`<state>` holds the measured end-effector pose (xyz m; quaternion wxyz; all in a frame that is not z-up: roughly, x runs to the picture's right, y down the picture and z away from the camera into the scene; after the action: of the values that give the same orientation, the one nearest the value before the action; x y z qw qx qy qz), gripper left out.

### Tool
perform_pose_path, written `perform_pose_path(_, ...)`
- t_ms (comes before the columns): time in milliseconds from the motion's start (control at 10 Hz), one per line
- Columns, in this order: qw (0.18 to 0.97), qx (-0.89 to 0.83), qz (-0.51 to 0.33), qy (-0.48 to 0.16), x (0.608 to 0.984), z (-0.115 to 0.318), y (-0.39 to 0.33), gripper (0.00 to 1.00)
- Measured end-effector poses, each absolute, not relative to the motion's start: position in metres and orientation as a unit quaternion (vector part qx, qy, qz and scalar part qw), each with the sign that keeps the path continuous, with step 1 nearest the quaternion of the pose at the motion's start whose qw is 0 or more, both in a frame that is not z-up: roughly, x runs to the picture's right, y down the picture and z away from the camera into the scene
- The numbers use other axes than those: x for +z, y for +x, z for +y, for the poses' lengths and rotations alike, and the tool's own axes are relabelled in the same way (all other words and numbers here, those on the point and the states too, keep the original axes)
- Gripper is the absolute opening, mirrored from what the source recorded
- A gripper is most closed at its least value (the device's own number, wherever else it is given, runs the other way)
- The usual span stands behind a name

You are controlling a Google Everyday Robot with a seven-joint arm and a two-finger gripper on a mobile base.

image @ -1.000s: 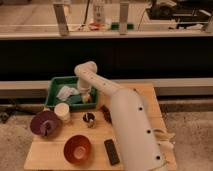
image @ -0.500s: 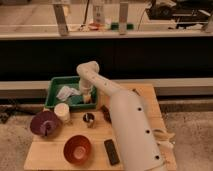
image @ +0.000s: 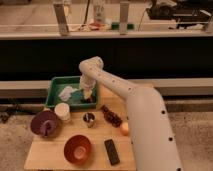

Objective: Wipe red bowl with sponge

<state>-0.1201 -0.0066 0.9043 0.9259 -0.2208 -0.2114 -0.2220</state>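
Here the hand (image: pixel 89 96) hangs down inside the green bin (image: pixel 56 90) at the table's (image: pixel 50 157) far edge, its grip hidden from me, while the red bowl (image: pixel 78 148) sits well apart toward the near edge.

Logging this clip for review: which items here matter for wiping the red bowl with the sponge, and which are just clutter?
Job items:
red bowl, front of table
gripper, down in the green tray

Lying about:
purple bowl
white cup
small metal cup
black remote
orange fruit
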Motion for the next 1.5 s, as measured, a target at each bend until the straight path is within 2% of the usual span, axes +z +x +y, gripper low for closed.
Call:
perform_pose_path(100,0.925,-0.230,-0.220,-0.207,0.888,-0.015,-0.118,0.23)
perform_pose_path(400,0.897,-0.274,-0.292,-0.185,0.846,-0.018,-0.118,0.24)
perform_pose_path(800,0.865,-0.308,-0.334,-0.215,0.812,0.023,-0.128,0.23)
perform_pose_path(1000,0.847,-0.330,-0.344,-0.237,0.799,0.043,-0.132,0.10)
perform_pose_path(1100,0.839,-0.344,-0.344,-0.244,0.793,0.052,-0.132,0.08)
perform_pose_path(1200,0.832,-0.353,-0.346,-0.250,0.791,0.059,-0.132,0.10)
perform_pose_path(1300,0.821,-0.370,-0.349,-0.258,0.786,0.068,-0.133,0.19)
perform_pose_path(1500,0.810,-0.388,-0.357,-0.257,0.781,0.079,-0.135,0.22)
